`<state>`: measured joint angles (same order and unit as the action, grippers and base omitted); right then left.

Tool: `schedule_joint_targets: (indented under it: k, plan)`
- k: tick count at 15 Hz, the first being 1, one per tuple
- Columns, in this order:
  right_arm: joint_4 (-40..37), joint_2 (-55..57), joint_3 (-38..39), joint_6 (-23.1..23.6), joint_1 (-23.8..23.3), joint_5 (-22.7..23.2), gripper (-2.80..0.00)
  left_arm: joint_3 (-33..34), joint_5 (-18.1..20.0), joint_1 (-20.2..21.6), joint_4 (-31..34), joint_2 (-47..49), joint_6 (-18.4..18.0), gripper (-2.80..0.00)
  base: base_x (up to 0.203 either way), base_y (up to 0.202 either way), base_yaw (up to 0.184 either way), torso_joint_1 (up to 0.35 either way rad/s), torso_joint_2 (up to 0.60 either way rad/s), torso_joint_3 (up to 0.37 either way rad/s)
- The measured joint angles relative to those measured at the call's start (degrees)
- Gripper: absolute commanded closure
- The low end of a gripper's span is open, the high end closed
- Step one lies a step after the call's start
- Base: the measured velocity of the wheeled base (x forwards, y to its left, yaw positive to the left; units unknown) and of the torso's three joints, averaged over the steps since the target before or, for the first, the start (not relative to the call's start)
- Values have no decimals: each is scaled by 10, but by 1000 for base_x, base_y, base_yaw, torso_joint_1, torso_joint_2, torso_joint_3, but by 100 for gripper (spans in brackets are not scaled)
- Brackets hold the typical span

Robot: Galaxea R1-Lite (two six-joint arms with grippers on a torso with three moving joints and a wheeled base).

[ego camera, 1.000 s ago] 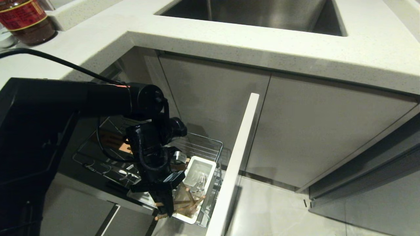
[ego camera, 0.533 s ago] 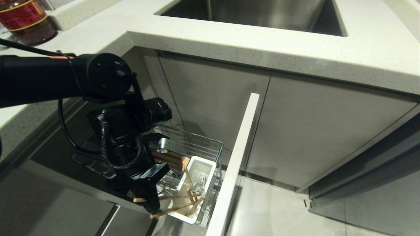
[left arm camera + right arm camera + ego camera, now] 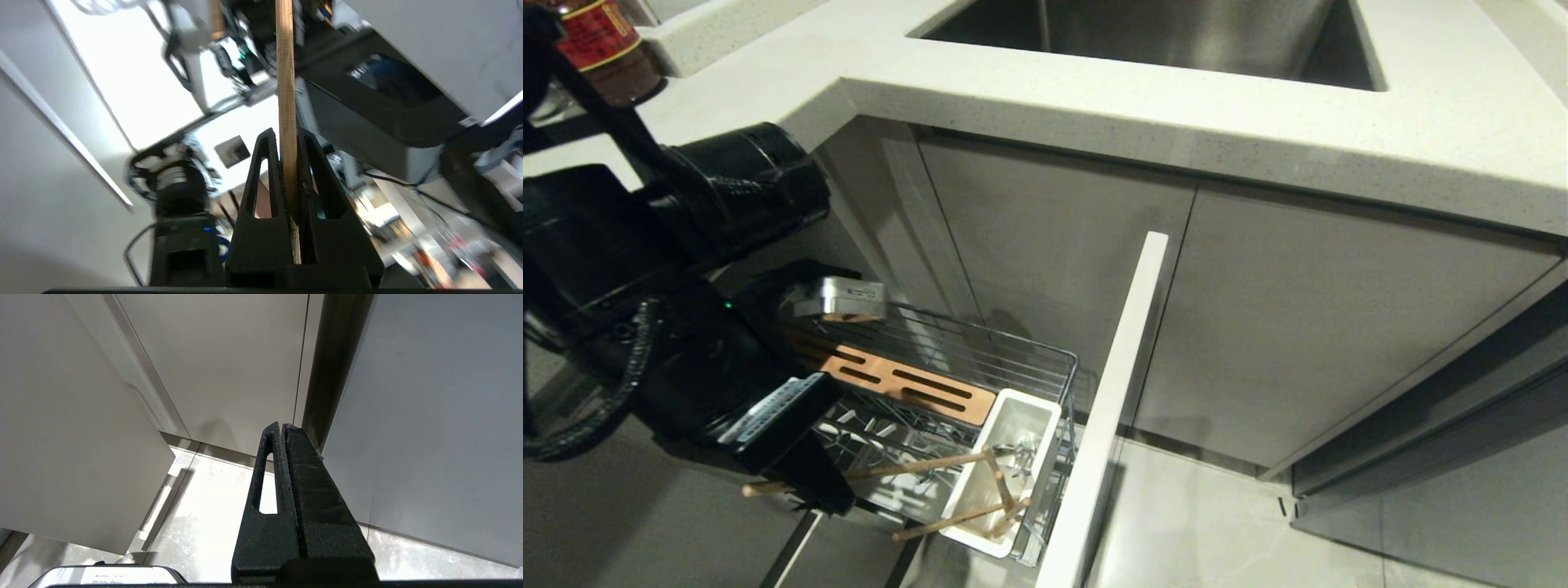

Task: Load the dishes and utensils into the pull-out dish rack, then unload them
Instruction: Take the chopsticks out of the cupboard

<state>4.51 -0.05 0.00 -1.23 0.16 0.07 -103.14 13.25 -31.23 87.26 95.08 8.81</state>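
left gripper [image 3: 288, 163] pinching chopstick [image 3: 286, 81] near end; light, stiff, slippery stick sticking far past fingertips, probably swinging easily.

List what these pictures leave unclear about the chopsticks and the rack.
- Left claw grips one chopstick; head view: arm hides the grip.
- Utensil cup contents: too small.
- Dish rack left part: hidden by arm.
- Right claw: absent from head view.
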Motion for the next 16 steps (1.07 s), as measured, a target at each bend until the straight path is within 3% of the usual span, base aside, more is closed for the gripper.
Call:
schedule_joint_targets:
  k: [5,9,12,14,16]
  plan:
    - [0,0,0,0,0,0,0,-18,-91,-9,0,-107,0,0,0,0,0,0,0,0]
    - [0,0,0,0,0,0,0,-61,-96,-27,-2,-194,-2,0,0,0,0,0,0,0]
    - [0,0,0,0,0,0,0,-71,-94,-29,-62,-256,-2,0,0,0,0,0,0,0]
    - [0,0,0,0,0,0,0,-71,-95,-5,-121,-296,0,0,0,0,0,0,0,0]
    - [0,0,0,0,0,0,0,-70,-101,50,-178,-329,0,0,0,0,0,0,0,0]
